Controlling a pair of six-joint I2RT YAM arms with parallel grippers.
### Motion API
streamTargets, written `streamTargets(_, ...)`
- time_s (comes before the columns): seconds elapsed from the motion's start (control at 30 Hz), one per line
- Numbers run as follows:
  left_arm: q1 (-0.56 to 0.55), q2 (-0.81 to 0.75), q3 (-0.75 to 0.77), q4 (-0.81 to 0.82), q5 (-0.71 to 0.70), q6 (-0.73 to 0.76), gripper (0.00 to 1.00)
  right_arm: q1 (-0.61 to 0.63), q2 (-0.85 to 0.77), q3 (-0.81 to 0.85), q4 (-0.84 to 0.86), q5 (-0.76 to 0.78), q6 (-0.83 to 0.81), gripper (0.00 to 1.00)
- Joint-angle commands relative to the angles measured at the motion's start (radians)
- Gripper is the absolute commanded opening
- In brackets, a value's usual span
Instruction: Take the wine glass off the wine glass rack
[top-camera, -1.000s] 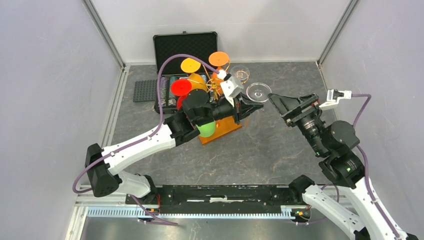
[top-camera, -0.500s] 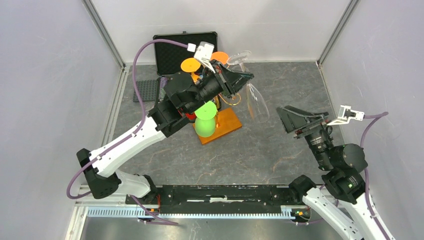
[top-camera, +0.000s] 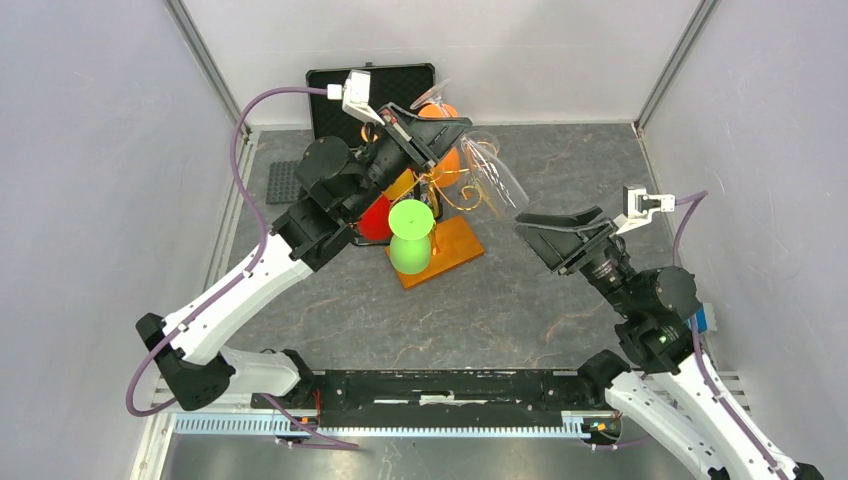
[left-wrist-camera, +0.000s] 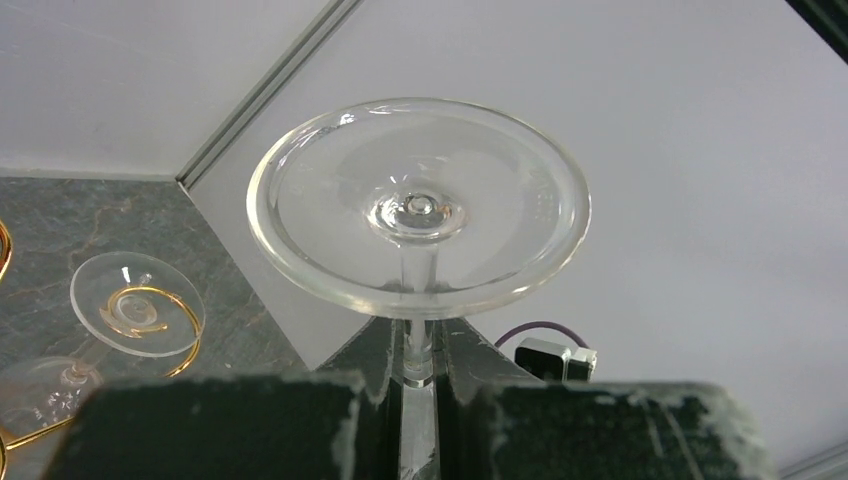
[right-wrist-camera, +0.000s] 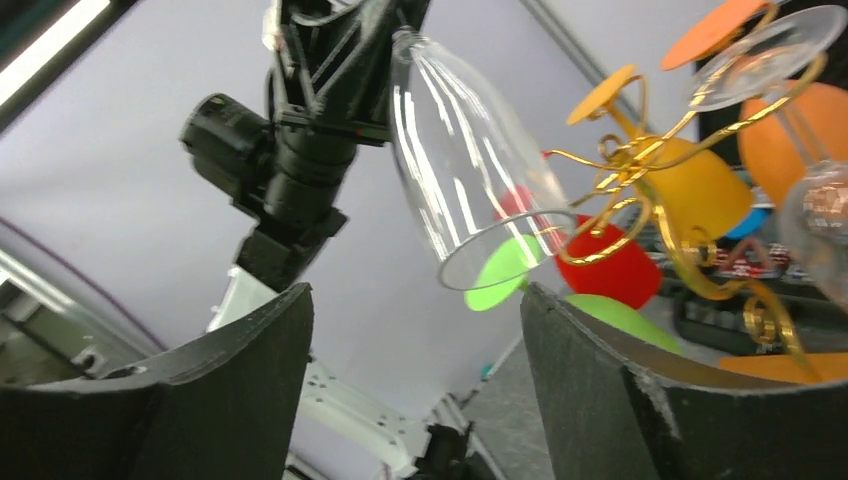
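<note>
Black R gripper (top-camera: 527, 233) nearest, jaws spread wide, empty, near the bowl rim, not touching. Clear wine glass (top-camera: 495, 172) tilted in mid-air, off the wine glass rack (top-camera: 455, 246), stem pinched by L gripper (left-wrist-camera: 418, 375). Coloured glasses (top-camera: 410, 236) on rack; black case (top-camera: 350, 90) farthest.

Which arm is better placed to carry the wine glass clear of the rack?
Left, probably: the left gripper is shut on the wine glass's stem; the right gripper stands open, empty.
</note>
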Motion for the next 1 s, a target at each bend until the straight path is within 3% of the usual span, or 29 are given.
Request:
streamTargets(0.0, 0.013, -0.034, -0.023, 0.094, 0.001, -0.075, 0.02, 0.002, 0.021, -0.013, 0.17, -0.082, 0.08, 0.69)
streamTargets(0.07, 0.013, -0.04, -0.034, 0.102, 0.002, -0.079, 0.02, 0.002, 0.036, -0.018, 0.204, -0.1, 0.095, 0.53)
streamTargets(0.1, 0.014, -0.043, -0.039, 0.106, 0.005, -0.084, 0.02, 0.003, 0.049, -0.016, 0.213, -0.11, 0.097, 0.51)
streamTargets(0.63, 0.016, -0.071, -0.094, 0.162, 0.054, -0.154, 0.02, 0.003, 0.104, -0.002, 0.249, -0.046, 0.033, 0.55)
streamTargets(0.77, 0.014, -0.054, -0.107, 0.191, 0.109, -0.178, 0.02, 0.003, 0.112, -0.027, 0.333, -0.03, 0.04, 0.51)
streamTargets(0.97, 0.014, -0.059, -0.116, 0.197, 0.139, -0.143, 0.03, 0.003, 0.122, 0.014, 0.267, 0.005, -0.02, 0.29)
